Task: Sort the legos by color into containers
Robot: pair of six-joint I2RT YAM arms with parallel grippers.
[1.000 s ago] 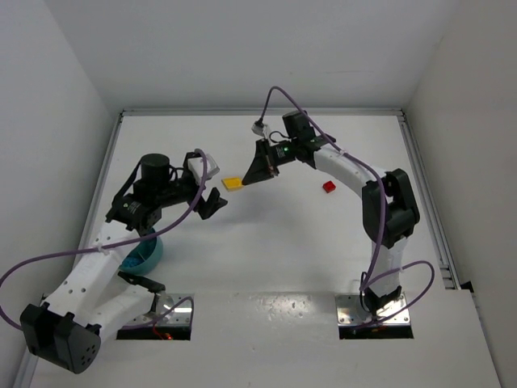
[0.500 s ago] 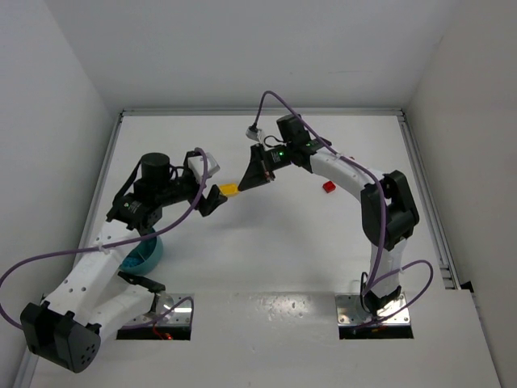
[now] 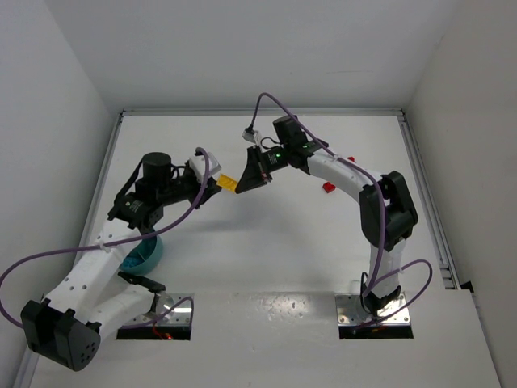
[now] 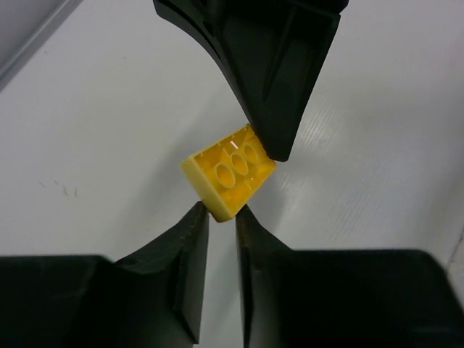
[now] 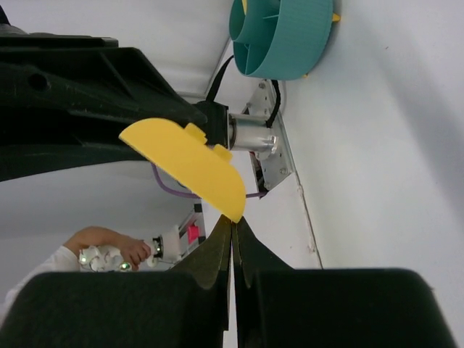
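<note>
White and faintly ribbed, the table [image 3: 275, 242] is spreading out under both arms, with pale walls [image 3: 65, 81] closing it in. Just above the middle of the overhead view the two grippers are meeting tip to tip at the yellow brick [image 4: 228, 170]. The left gripper [image 4: 220, 212] is showing at the bottom of its own camera's frame, its black fingers [image 4: 174, 268] drawn nearly together and pinching the brick's lowest corner between their tips. The right gripper [image 5: 232, 230] is pointing down from the top of that frame, jaws nearly shut with the brick's edge between them, its tapered tip touching the brick's upper right corner.

The brick is turning its hollow underside to the left wrist camera, three round tubes in a row, its long axis running from lower left to upper right. It is riding in the air, well above the table. It is looking like glossy, sharp-edged plastic. The teal bowl [image 3: 149, 257] is sitting at lower left of the overhead view, well apart, and a red brick [image 3: 329, 187] is lying right of centre.
</note>
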